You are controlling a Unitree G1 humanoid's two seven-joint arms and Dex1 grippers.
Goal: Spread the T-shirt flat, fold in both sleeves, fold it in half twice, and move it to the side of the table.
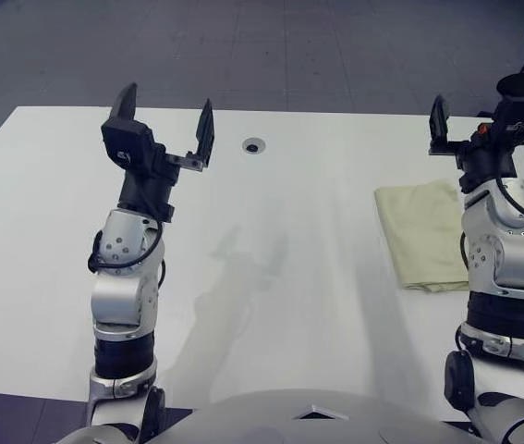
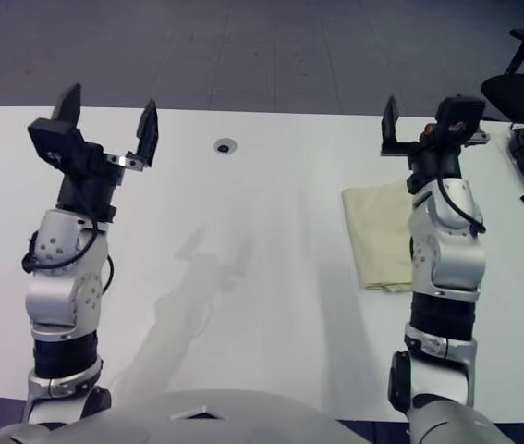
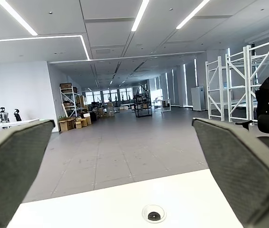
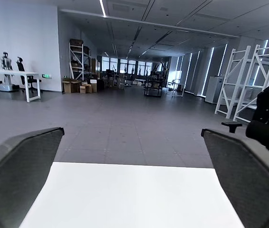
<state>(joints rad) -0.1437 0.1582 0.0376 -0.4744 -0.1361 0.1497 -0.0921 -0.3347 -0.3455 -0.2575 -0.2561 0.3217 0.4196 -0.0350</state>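
Left eye view shows the white table with the T-shirt lying on its right part. The shirt is pale yellow and folded into a flat packet, and the right arm hides its right edge. The left gripper is raised above the far left part of the table, fingers spread wide, holding nothing. The right gripper is raised beyond the far end of the shirt, also spread wide and empty. A round cable hole sits near the far edge, between the grippers.
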